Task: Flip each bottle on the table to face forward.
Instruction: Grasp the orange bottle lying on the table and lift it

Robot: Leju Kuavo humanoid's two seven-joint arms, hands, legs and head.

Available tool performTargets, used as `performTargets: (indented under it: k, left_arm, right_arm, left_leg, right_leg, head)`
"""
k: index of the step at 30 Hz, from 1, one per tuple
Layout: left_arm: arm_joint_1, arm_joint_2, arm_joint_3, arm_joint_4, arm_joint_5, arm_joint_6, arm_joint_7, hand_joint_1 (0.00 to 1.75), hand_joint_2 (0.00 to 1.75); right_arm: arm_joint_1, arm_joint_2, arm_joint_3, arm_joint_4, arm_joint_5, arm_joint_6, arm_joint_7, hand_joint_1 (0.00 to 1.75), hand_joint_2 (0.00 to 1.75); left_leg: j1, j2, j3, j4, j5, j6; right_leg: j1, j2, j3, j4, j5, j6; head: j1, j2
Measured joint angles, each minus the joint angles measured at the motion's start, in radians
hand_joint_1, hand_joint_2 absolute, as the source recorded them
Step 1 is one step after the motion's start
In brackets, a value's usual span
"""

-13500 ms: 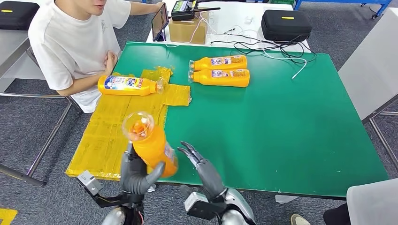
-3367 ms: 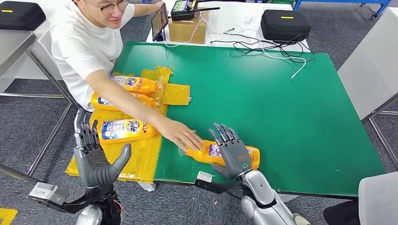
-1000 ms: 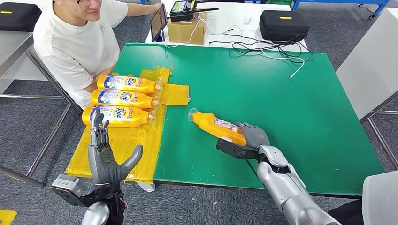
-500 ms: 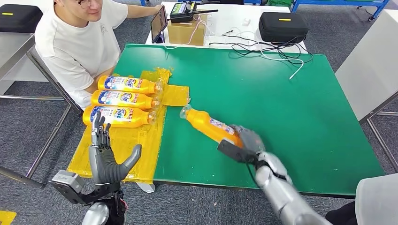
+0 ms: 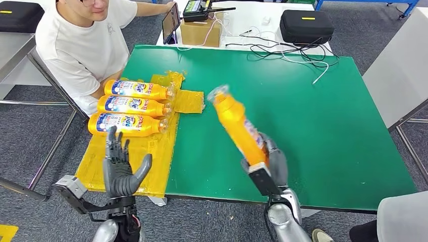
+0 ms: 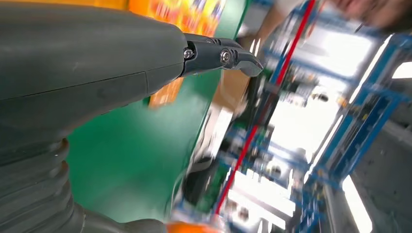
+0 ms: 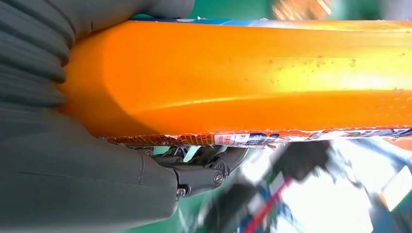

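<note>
The right hand [image 5: 272, 164] grips the base end of an orange detergent bottle [image 5: 237, 126] and holds it lifted off the green worktop [image 5: 323, 126], tilted with its clear cap pointing up and away from the robot; the right wrist view shows the fingers [image 7: 204, 170] wrapped under the bottle's body, the thumb on the other side, with the edge of a label strip just visible along one flank. Over the near left part of the worktop, the left hand [image 5: 120, 169] is raised with its palm upright and its fingers [image 5: 115, 146] spread apart, holding nothing. Three more detergent bottles [image 5: 132, 106] lie side by side on the yellow taped sheet [image 5: 126, 161] at the worktop's left edge, blue-and-white front labels up and caps pointing toward the middle. A person in a white shirt [image 5: 75, 45] sits just beyond that left edge. The step in hand looks like the turning-over of the fourth bottle: it is picked up but not yet placed. The next move probably calls for rolling the bottle about its long axis until the front label faces up, then either passing it to the waiting left hand or carrying it across and laying it below the third bottle in the row, caps aligned. The motion blur on the bottle suggests a fast swing, so the grip near the base has to stay firm.
</note>
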Motion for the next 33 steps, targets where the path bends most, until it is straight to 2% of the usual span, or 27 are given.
performTargets:
  k: [3, 7, 10, 16, 19, 23, 29, 33]
  left_arm:
    - [0.003, 0.002, -0.041, 0.022, 0.09, -0.084, 0.041, 0.0, 1.75]
    - [0.002, 0.015, -0.108, 0.045, 0.15, -0.172, 0.081, 0.0, 1.75]
    - [0.0, 0.025, -0.149, 0.05, 0.17, -0.194, 0.096, 0.0, 1.75]
    - [-0.002, 0.038, -0.184, 0.051, 0.174, -0.202, 0.102, 0.0, 1.75]
    - [-0.006, 0.043, -0.193, 0.052, 0.172, -0.202, 0.103, 0.0, 1.75]
    - [-0.03, 0.049, -0.221, 0.056, 0.17, -0.217, 0.103, 0.0, 1.75]
    - [-0.046, 0.065, -0.241, 0.057, 0.171, -0.267, 0.081, 0.0, 1.75]
    - [-0.041, 0.076, -0.24, 0.057, 0.167, -0.281, 0.068, 0.0, 1.75]
  right_arm:
    - [0.035, 0.013, -0.016, -0.097, -0.044, -0.044, -0.064, 1.75, 1.75]
    - [0.071, 0.015, 0.001, -0.192, -0.033, 0.005, -0.09, 1.75, 1.75]
    - [0.088, 0.015, 0.039, -0.227, -0.015, 0.038, -0.092, 1.75, 1.75]
    - [0.102, 0.014, 0.074, -0.26, -0.01, 0.046, -0.094, 1.75, 1.75]
    - [0.102, 0.011, 0.096, -0.266, 0.06, 0.032, -0.12, 1.75, 1.75]
    - [0.09, 0.004, 0.203, -0.255, 0.22, -0.019, -0.129, 1.75, 1.75]
    - [0.035, 0.001, 0.379, -0.153, 0.233, 0.016, -0.089, 1.75, 1.75]
    - [-0.008, -0.004, 0.446, -0.098, 0.236, 0.046, -0.075, 1.75, 1.75]
  left_leg:
    - [0.0, 0.0, -0.001, 0.0, 0.0, 0.0]
    - [0.0, 0.0, -0.001, 0.0, 0.0, 0.0]
    - [0.0, 0.0, -0.001, 0.0, 0.0, 0.0]
    - [0.0, 0.0, -0.001, 0.0, 0.0, 0.0]
    - [0.0, 0.0, -0.001, 0.0, 0.0, 0.0]
    - [0.0, 0.0, -0.002, 0.0, 0.0, 0.0]
    - [0.001, 0.0, -0.002, 0.0, 0.0, 0.0]
    - [0.001, 0.001, -0.002, 0.0, 0.0, 0.0]
  right_leg:
    - [0.0, 0.0, -0.001, 0.0, 0.0, 0.0]
    - [0.0, 0.0, -0.002, 0.0, 0.0, 0.0]
    - [0.0, 0.0, -0.002, 0.0, 0.0, 0.0]
    - [0.0, 0.0, -0.001, 0.0, 0.0, 0.0]
    - [0.0, 0.0, -0.001, 0.0, 0.0, 0.0]
    - [0.001, 0.0, -0.002, 0.0, 0.0, 0.0]
    - [0.001, 0.0, -0.002, 0.0, 0.0, 0.0]
    - [0.001, 0.0, -0.003, 0.0, 0.0, 0.0]
  head:
    - [0.0, 0.0]
    - [0.0, 0.0]
    - [0.0, 0.0]
    - [0.0, 0.0]
    - [0.0, 0.0]
    - [0.0, 0.0]
    - [0.0, 0.0]
    - [0.0, 0.0]
